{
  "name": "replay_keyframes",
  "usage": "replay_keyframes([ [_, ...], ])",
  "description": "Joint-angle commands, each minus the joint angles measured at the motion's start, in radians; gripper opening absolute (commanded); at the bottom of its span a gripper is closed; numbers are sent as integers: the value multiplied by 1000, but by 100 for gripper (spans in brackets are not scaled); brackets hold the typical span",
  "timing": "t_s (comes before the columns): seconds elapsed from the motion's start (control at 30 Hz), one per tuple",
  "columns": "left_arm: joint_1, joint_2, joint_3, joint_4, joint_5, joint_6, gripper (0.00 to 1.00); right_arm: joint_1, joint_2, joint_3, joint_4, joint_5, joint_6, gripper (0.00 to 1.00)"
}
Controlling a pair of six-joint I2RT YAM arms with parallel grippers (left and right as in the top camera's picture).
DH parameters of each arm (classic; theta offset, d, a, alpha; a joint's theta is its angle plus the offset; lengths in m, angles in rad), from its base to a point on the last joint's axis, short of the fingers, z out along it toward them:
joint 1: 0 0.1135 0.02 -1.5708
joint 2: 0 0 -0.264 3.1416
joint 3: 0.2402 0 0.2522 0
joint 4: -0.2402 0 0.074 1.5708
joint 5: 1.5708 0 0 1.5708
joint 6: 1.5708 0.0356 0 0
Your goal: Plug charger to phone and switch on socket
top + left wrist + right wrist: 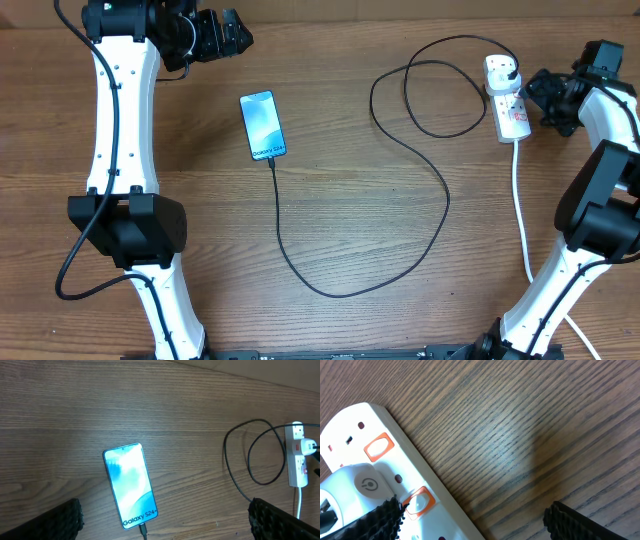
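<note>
Wooden table (340, 130); right hand (534, 97) wide beside socket (512, 122)

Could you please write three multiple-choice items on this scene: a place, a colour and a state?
1. The socket lies: A) by the right end effector; B) by the left arm; C) between the arms.
2. The cable to the phone is: A) white; B) black; C) red.
3. The left end effector is: A) open, empty; B) shut on the phone; C) shut on the cable.
1 A: it is close up in the right wrist view. 2 B: dark line on wood. 3 A: fingers apart, nothing between.
</note>
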Motion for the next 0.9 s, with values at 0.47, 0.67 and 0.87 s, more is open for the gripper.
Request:
replay_keyframes([
  [0.47,-1,-11,9,1,11,4,100,12,-262,26,-189,8,-33,91],
  [0.67,-1,-11,9,1,11,4,100,68,-465,26,-372,-63,-153,91],
  [0.87,-1,-11,9,1,11,4,100,190,-679,26,-582,-62,-175,91],
])
